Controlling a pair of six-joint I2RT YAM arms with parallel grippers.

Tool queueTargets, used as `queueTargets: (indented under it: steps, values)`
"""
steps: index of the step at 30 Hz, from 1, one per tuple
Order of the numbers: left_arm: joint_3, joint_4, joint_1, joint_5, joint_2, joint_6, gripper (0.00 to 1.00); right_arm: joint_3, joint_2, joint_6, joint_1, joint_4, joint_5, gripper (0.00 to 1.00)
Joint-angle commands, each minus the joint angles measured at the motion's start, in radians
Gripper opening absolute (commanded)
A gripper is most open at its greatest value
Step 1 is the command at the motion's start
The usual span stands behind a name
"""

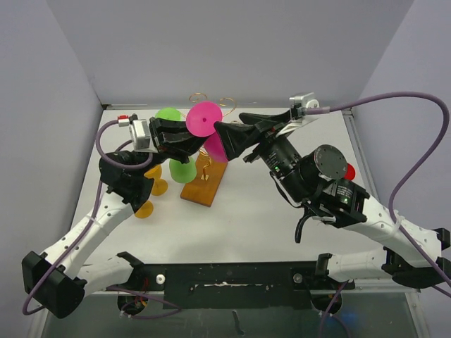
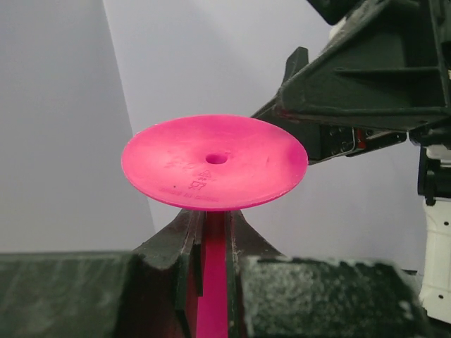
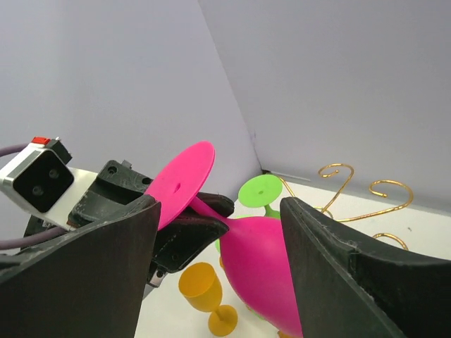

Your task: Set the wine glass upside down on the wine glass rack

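The pink wine glass [image 1: 204,118] is upside down, its round foot on top and its bowl [image 1: 215,149] hanging below, above the wine glass rack's brown wooden base [image 1: 204,184]. The rack's gold wire scrolls [image 1: 227,103] show behind it. My left gripper [image 1: 184,137] is shut on the stem [image 2: 211,274], just under the foot [image 2: 215,171]. My right gripper [image 1: 231,131] is open, its fingers [image 3: 77,282] either side of the pink bowl [image 3: 264,267] without touching it. The gold scrolls [image 3: 387,190] lie beyond in the right wrist view.
A green glass [image 1: 182,169] is foot up left of the rack; I cannot tell whether it hangs on a scroll. Two orange glasses [image 1: 156,184] stand on the table under the left arm. A red object [image 1: 350,171] sits behind the right arm. Grey walls enclose the table.
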Motion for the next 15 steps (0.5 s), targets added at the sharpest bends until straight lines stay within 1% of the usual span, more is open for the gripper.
queueTargets:
  steps: [1, 3, 10, 15]
  values:
    - [-0.004, 0.157, -0.003, 0.108, 0.007, 0.068, 0.0, 0.06, 0.0, 0.108, -0.007, -0.011, 0.032, 0.68]
    - [-0.001, 0.178, -0.002, 0.13, 0.018, 0.068, 0.0, 0.07, 0.0, 0.16, -0.009, -0.037, 0.038, 0.66]
    - [0.001, 0.218, -0.002, 0.157, 0.034, 0.072, 0.0, 0.065, -0.009, 0.342, -0.027, -0.11, 0.045, 0.46]
    - [0.015, 0.192, -0.004, 0.161, 0.035, 0.099, 0.0, 0.1, 0.019, 0.437, -0.039, -0.174, 0.005, 0.42]
